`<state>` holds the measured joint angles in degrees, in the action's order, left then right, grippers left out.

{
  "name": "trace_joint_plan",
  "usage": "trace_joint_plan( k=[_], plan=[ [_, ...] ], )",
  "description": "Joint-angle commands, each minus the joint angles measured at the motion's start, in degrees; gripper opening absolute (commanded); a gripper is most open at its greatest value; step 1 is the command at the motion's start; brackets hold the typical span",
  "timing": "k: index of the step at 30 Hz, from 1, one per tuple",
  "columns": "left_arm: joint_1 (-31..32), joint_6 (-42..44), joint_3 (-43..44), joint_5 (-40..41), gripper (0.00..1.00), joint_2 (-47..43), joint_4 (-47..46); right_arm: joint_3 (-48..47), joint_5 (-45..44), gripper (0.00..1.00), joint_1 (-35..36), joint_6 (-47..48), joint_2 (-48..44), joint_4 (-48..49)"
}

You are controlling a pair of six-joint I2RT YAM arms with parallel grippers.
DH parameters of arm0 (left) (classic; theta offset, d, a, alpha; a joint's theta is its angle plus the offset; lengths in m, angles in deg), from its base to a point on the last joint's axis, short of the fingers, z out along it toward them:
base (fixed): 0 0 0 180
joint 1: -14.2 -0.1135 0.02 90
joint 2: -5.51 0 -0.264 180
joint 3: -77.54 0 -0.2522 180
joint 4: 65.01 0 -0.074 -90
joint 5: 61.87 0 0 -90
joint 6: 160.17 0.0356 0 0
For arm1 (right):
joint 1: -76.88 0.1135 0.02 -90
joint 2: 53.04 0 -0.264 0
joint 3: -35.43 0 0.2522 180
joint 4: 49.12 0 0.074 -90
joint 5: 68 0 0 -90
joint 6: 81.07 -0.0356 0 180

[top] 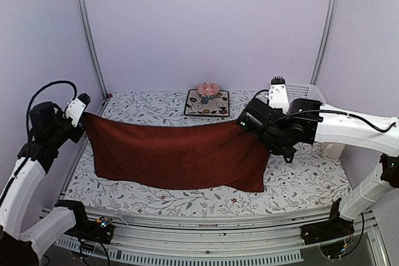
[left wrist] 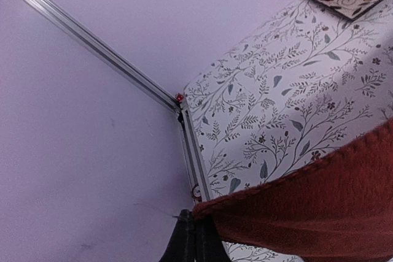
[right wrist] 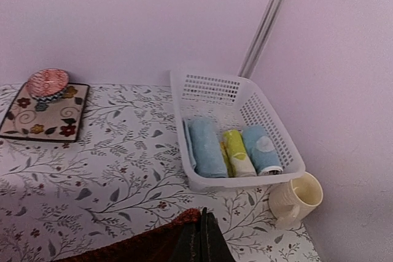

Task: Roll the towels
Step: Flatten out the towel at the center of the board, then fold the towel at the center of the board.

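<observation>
A large dark red towel [top: 177,154] hangs stretched between both arms, its lower part draped on the table. My left gripper [top: 83,115] is shut on the towel's left top corner [left wrist: 212,210], close to the left wall. My right gripper [top: 244,123] is shut on the right top corner [right wrist: 184,219]. Three rolled towels lie side by side in a white basket [right wrist: 279,145]: a pale blue one [right wrist: 206,147], a yellow one [right wrist: 236,151] and a light blue one with white dots [right wrist: 261,148].
A square floral mat [top: 207,104] with a small red patterned bowl [top: 208,89] sits at the back centre. A cream cup [right wrist: 299,199] stands just in front of the basket by the right wall. A metal frame rail [left wrist: 190,145] runs along the table's left edge.
</observation>
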<state>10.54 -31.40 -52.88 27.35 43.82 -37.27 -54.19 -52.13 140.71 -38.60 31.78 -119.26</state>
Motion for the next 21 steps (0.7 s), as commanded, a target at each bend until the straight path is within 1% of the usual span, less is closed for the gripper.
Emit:
trace_joint_plan(
  k=[1, 2, 3, 4, 5, 7, 13, 16, 21],
  plan=[
    [-0.3, 0.5, 2.4, 1.8, 0.0, 14.7, -8.3, 1.1, -1.8, 0.02, -12.3, 7.8, 2.7, 9.5],
    [-0.3, 0.7, 3.4, 2.0, 0.0, 18.5, -9.4, 4.1, 1.2, 0.02, -14.5, 13.9, 2.3, 24.4],
    [-0.3, 1.0, 4.3, 2.5, 0.0, 22.4, -10.3, 9.1, 6.5, 0.02, -16.5, 28.2, 1.4, 38.0],
    [-0.3, 1.2, 5.2, 3.0, 0.0, 25.6, -11.2, 12.8, 11.2, 0.02, -18.4, 35.9, 0.8, 47.1],
    [-0.3, 1.2, 6.1, 3.6, 0.0, 28.8, -12.7, 14.2, 14.7, 0.02, -20.1, 41.4, 1.4, 49.8],
    [-0.2, 1.7, 7.1, 3.8, 0.0, 33.8, -15.3, 12.8, 17.5, 0.02, -21.9, 41.1, 6.0, 50.0],
    [1.5, 1.7, 10.0, 6.9, 0.0, 44.3, -22.4, 5.3, 18.6, 0.02, -22.4, 46.1, 21.3, 52.3],
    [2.2, 1.8, 10.2, 7.9, 0.0, 47.4, -26.4, 2.6, 19.8, 0.02, -23.3, 46.7, 24.4, 52.8],
    [3.0, 2.5, 10.1, 9.2, 0.0, 50.7, -31.0, 1.5, 22.1, 0.02, -25.5, 47.8, 25.6, 54.4]
  ],
)
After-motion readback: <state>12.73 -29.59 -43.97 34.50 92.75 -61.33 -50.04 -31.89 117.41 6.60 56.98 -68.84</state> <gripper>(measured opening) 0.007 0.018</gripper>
